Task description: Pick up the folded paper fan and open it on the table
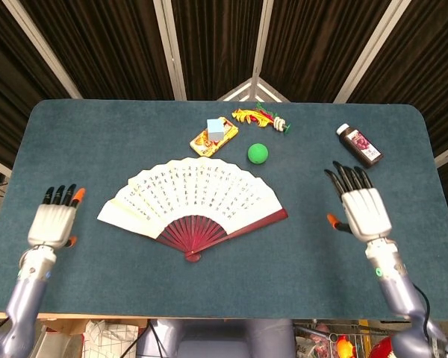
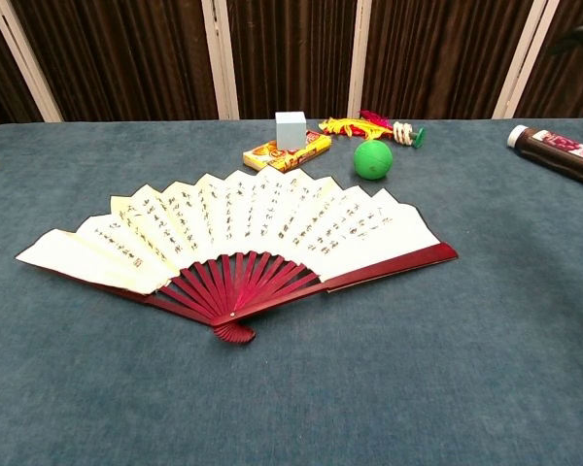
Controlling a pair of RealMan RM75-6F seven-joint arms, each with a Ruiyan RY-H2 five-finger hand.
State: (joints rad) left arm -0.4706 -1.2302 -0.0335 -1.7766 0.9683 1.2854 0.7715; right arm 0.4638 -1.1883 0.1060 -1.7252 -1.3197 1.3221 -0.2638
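Covering table blue felt, dark curtains behind

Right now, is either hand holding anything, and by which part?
Nothing is held. The left hand and right hand are both open, well clear of the spread paper fan.

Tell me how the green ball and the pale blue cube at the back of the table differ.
The green ball is round and bright green; the pale blue cube is boxy with flat faces. The ball sits directly on the table, just beyond the open fan's upper right edge, while the cube rests on the yellow and red packet, farther left and back. Both are small, and neither hand touches them.
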